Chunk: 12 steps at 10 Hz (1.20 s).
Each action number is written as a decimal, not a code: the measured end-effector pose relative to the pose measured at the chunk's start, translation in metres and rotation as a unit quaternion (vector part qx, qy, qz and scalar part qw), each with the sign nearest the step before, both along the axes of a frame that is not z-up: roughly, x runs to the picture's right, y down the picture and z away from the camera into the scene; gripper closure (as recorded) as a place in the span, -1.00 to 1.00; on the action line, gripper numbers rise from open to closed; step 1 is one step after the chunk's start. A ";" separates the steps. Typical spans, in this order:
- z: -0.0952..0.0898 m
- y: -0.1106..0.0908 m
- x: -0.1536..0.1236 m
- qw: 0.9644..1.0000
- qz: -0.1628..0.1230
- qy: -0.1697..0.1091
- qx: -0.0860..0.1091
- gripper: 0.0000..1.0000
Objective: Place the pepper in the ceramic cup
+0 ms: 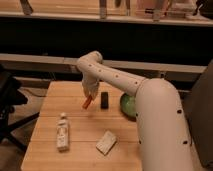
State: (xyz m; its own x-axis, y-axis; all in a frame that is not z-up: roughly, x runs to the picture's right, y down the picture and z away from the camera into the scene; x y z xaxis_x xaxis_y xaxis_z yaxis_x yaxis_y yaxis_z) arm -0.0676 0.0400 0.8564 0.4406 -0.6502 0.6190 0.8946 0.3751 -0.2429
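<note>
Camera view. Gripper (pixel 90 94), over the table's (pixel 50 107) middle, grips the pepper (pixel 87 103), which hangs tilted. Just right: dark block (pixel 104 99), then green bowl (pixel 125 104), partly hidden by the arm (pixel 150 100). Front: 1 bottle (pixel 62 133), 1 pale packet (pixel 106 142).

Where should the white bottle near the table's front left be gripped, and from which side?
Across its mid-body, from straight above: the white bottle seems to lie flat, cap pointing away, so its narrow width runs left to right. The claw hangs over the middle of the table, shut on the pepper.
</note>
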 end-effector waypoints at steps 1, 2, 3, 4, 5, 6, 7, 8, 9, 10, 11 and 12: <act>-0.004 -0.004 0.003 1.000 0.002 0.002 0.002 1.00; -0.005 -0.003 0.009 1.000 0.003 0.004 0.002 1.00; -0.006 -0.003 0.014 1.000 0.006 0.004 0.004 1.00; -0.007 -0.002 0.019 1.000 0.010 0.005 0.006 1.00; -0.012 -0.002 0.028 1.000 0.017 0.008 0.007 0.98; -0.015 -0.004 0.039 1.000 0.025 0.013 0.007 0.85; -0.017 -0.008 0.045 0.999 0.032 0.016 0.009 0.73; -0.019 -0.011 0.047 0.999 0.037 0.017 0.009 0.69; -0.020 -0.012 0.053 0.999 0.041 0.021 0.010 0.77; -0.020 -0.013 0.058 0.999 0.045 0.024 0.010 0.88; -0.021 -0.013 0.064 0.998 0.049 0.025 0.010 0.91; -0.021 -0.015 0.069 0.998 0.049 0.022 0.012 0.91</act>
State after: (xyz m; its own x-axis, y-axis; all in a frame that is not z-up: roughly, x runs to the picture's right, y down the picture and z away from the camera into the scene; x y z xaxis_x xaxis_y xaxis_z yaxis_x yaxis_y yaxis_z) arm 0.0019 0.0250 0.8352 0.5298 -0.6163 0.5827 0.8417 0.4667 -0.2716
